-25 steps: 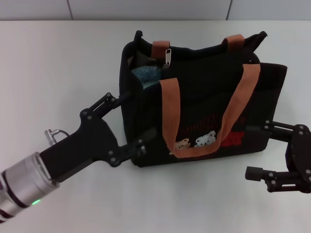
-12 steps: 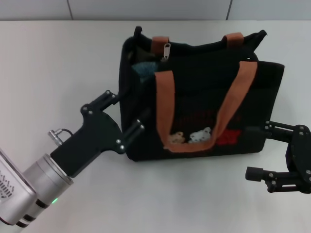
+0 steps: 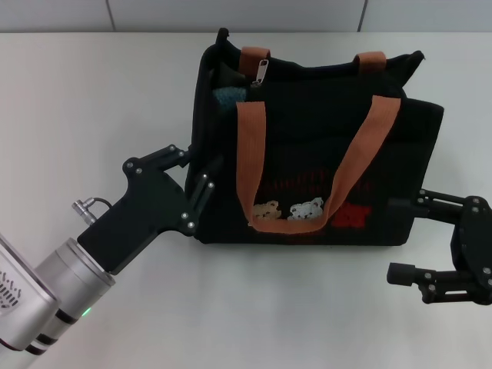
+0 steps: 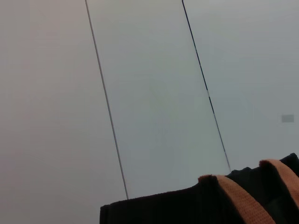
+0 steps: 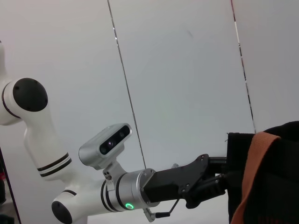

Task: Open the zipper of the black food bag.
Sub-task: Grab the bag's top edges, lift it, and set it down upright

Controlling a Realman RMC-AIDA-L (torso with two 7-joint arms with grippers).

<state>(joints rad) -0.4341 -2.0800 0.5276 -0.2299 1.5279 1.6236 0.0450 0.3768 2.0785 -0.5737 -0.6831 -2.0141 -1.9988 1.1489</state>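
The black food bag (image 3: pixel 307 146) stands mid-table with its two orange-brown handles, bear pictures and red patch facing me. The zipper's silver pull tab (image 3: pixel 263 71) hangs at the top edge near the rear handle. Left of it the top gapes over something blue. My left gripper (image 3: pixel 198 169) is at the bag's left end, with one finger behind the corner and one on the front face, closed in on the fabric. My right gripper (image 3: pixel 401 238) stands open at the lower right corner, its upper finger touching the bag. The left wrist view shows only the bag's top edge (image 4: pixel 159 207).
The white table (image 3: pixel 92 92) runs to a tiled wall at the back. The right wrist view shows the left gripper (image 5: pixel 219 173) against the bag's end (image 5: pixel 285 163), with the robot's white body behind it.
The left gripper's fingers have drawn together on the bag's left end. The bag has swung from tilted to squarer. The right arm has not moved.
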